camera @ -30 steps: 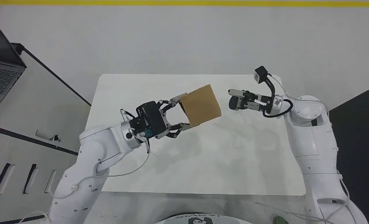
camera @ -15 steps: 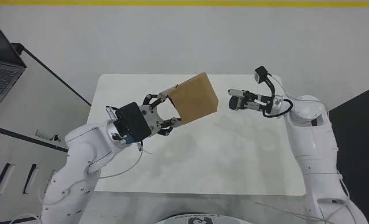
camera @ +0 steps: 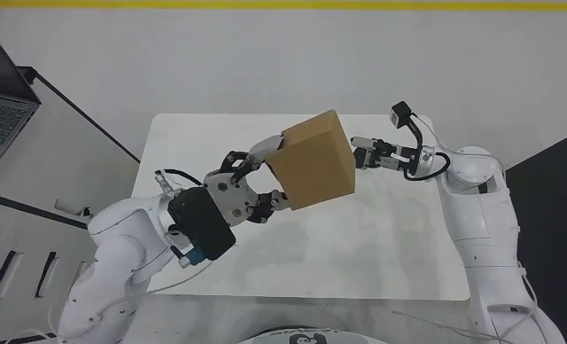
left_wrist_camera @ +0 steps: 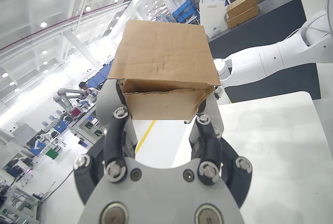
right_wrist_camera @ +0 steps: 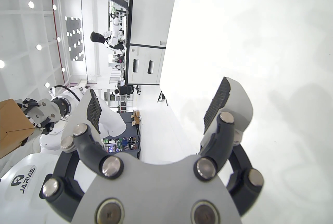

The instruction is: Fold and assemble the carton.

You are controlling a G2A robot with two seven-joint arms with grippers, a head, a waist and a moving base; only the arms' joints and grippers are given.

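The brown carton is held up in the air above the middle of the white table. My left gripper is shut on it, one finger on each side of its near end. In the left wrist view the carton shows a folded flap between the fingers, with the gripper clamped across it. My right gripper hovers just to the right of the carton, apart from it, open with nothing between its ribbed pads. From the right wrist view the carton sits at the edge.
The white table has bare surface at the front and right. A laptop sits on a dark stand off the table's left side. A yellow floor line runs behind the table.
My left arm has lifted the carton and swung it right, turning it so a larger face looks up; the carton now nearly meets the right gripper. The right arm has stayed still.
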